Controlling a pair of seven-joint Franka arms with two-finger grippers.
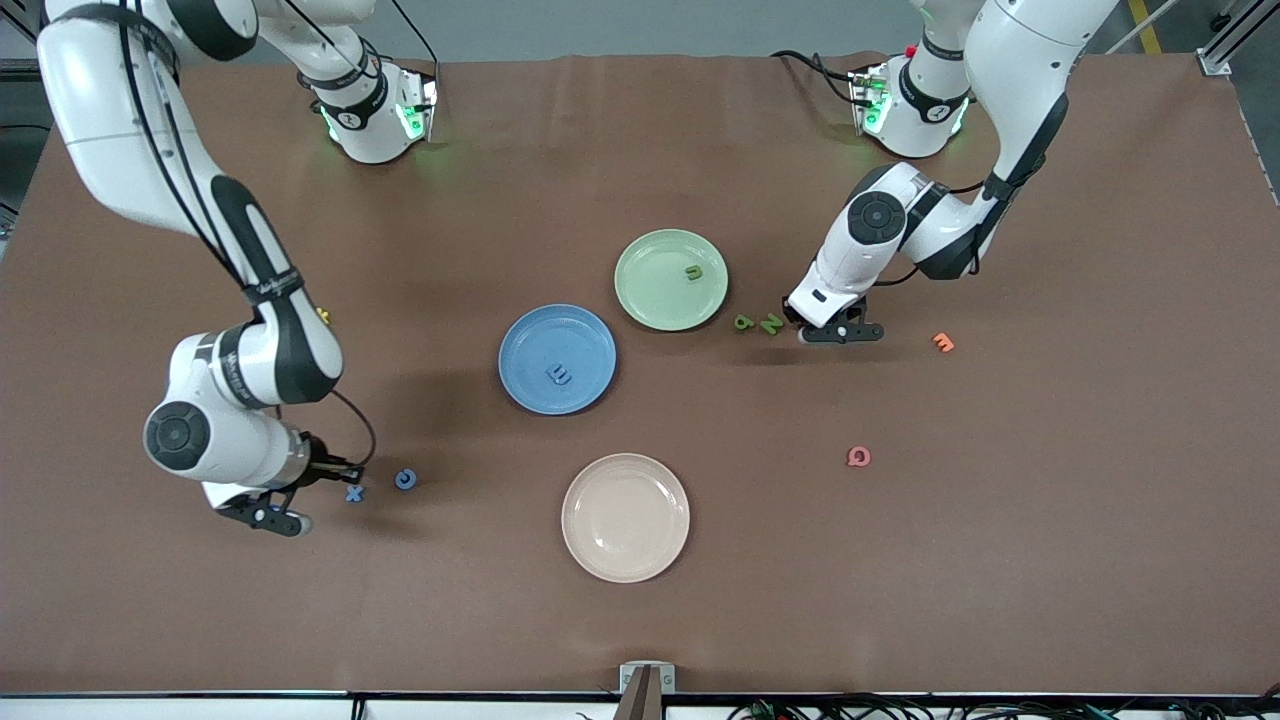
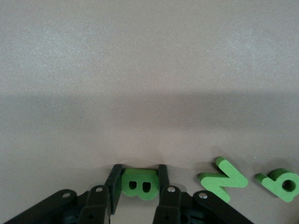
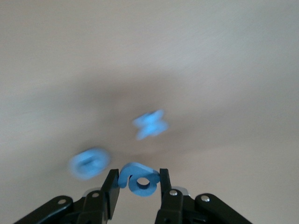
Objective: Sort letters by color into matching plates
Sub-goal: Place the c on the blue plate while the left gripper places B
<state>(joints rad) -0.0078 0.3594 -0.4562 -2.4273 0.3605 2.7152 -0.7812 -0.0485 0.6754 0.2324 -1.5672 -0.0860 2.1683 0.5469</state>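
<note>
My left gripper (image 2: 138, 171) is shut on a green letter B (image 2: 140, 184) that rests on the table, beside the pale green plate (image 1: 650, 300) toward the left arm's end. A green N (image 2: 223, 179) and a green 6 (image 2: 282, 183) lie between it and that plate. A green U (image 1: 693, 271) is in the green plate. My right gripper (image 3: 138, 175) is shut on a blue curled letter (image 3: 140, 181), low over the table at the right arm's end. Beside it lie a blue X (image 1: 354, 493) and a blue ring letter (image 1: 405, 479). The blue plate (image 1: 530, 340) holds a blue E (image 1: 560, 376).
A cream plate (image 1: 625, 517) sits nearer the front camera than the blue plate. An orange letter (image 1: 942, 342) and a pink Q (image 1: 858, 457) lie toward the left arm's end. A small yellow letter (image 1: 323, 316) shows beside the right arm's forearm.
</note>
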